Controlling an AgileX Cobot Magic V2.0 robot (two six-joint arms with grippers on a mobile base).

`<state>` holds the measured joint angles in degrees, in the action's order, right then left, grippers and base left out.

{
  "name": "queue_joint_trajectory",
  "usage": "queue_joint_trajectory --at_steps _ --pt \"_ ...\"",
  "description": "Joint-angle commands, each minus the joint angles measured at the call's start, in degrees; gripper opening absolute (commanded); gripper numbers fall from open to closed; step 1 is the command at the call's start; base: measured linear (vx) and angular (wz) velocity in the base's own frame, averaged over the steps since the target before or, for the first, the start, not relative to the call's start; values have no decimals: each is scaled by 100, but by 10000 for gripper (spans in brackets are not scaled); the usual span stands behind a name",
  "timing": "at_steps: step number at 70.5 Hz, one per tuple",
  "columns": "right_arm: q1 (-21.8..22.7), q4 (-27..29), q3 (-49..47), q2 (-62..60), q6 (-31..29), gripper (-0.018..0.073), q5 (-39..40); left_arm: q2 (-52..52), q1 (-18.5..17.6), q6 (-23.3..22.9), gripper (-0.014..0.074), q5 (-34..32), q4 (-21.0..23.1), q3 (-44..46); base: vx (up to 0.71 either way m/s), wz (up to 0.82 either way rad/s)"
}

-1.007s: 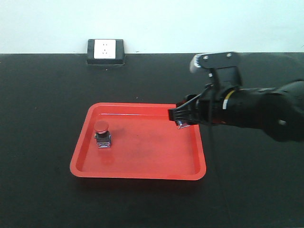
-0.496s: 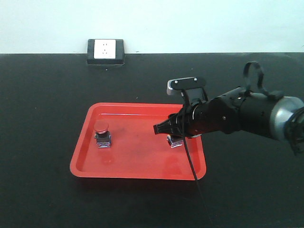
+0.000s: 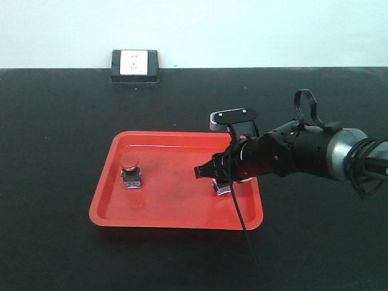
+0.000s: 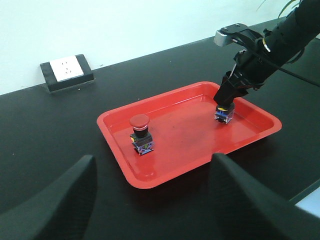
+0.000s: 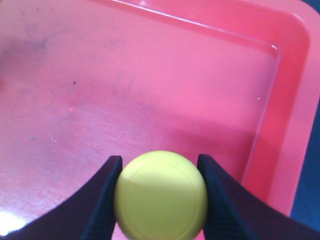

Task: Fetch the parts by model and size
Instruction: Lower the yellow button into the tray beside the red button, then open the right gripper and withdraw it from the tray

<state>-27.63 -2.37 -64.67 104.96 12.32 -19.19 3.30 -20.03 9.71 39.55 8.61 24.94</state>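
Two parts are in view. A switch with a red mushroom cap (image 3: pixel 131 173) (image 4: pixel 140 132) stands upright in the left half of the red tray (image 3: pixel 176 212) (image 4: pixel 185 135). My right gripper (image 3: pixel 219 177) (image 4: pixel 227 95) (image 5: pixel 159 158) is shut on the yellow cap (image 5: pixel 161 195) of the other switch. That switch's grey-blue base (image 3: pixel 223 188) (image 4: pixel 224 114) is at or just above the tray floor near the right rim; I cannot tell whether it touches. My left gripper (image 4: pixel 152 157) is open and holds nothing, hovering in front of the tray's near edge.
A black box with a white wall socket (image 3: pixel 134 65) (image 4: pixel 66 72) sits at the back of the black table, against the pale wall. A black cable (image 3: pixel 242 224) hangs from my right arm across the tray's right front corner.
My right arm has swung left and down from the tray's back right corner into the tray, carrying the yellow switch lower. The red switch has not moved.
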Motion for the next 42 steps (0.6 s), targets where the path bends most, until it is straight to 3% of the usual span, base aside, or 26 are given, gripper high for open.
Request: queue_joint_trajectory --at_steps 1,15,42 --pt "-2 -51 -189 -229 0 369 280 95 -34 -21 465 -404 70 103 0 0" --pt "-2 -55 -189 -216 0 449 180 95 -34 -21 465 -391 70 103 0 0" --pt "-2 -276 -191 -972 0 457 -114 95 -34 -21 465 -385 70 103 0 0"
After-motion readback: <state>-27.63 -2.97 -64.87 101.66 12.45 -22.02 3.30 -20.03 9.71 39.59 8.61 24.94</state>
